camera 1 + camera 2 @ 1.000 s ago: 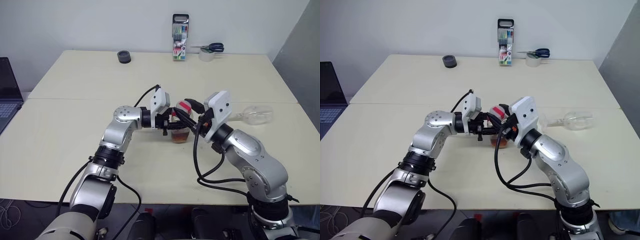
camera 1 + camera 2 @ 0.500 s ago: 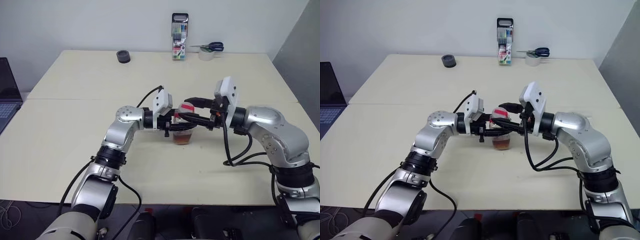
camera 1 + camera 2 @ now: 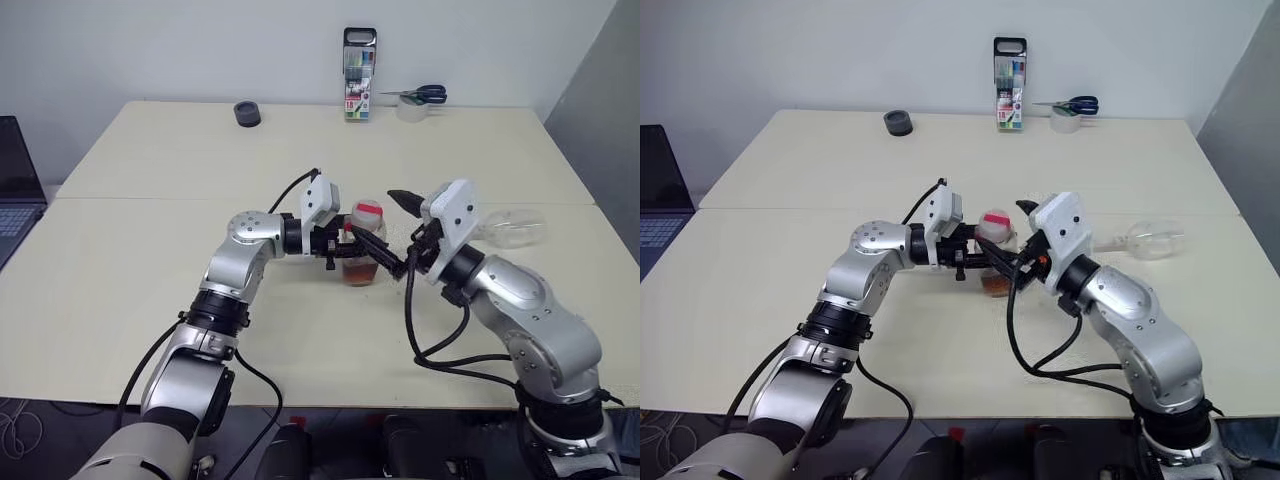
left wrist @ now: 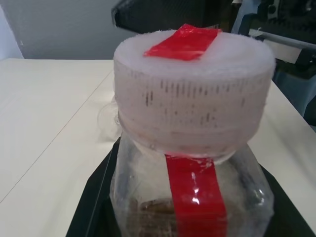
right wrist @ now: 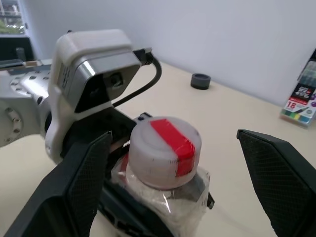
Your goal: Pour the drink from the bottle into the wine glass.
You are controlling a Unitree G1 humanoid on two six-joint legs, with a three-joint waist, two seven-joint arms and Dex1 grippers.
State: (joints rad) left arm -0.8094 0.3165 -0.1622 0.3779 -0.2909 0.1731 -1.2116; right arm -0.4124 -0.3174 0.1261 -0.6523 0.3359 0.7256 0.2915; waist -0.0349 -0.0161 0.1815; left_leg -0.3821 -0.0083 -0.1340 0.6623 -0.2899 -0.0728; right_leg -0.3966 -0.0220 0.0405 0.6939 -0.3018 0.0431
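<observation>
Two hands meet: left hand (image 3: 345, 245) grips red-taped bottle (image 3: 363, 250); right hand (image 5: 173, 185) gapes; pen case (image 5: 300, 104) reads "18".

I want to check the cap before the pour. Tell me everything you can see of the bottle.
The bottle is small, clear plastic with a squarish body, and stands upright on the table. A wide white cap with a red strip running over it and down the body is still on. A little amber drink sits at the bottom. The left pincer is shut on its body; the right pincer stands open around the cap.
</observation>
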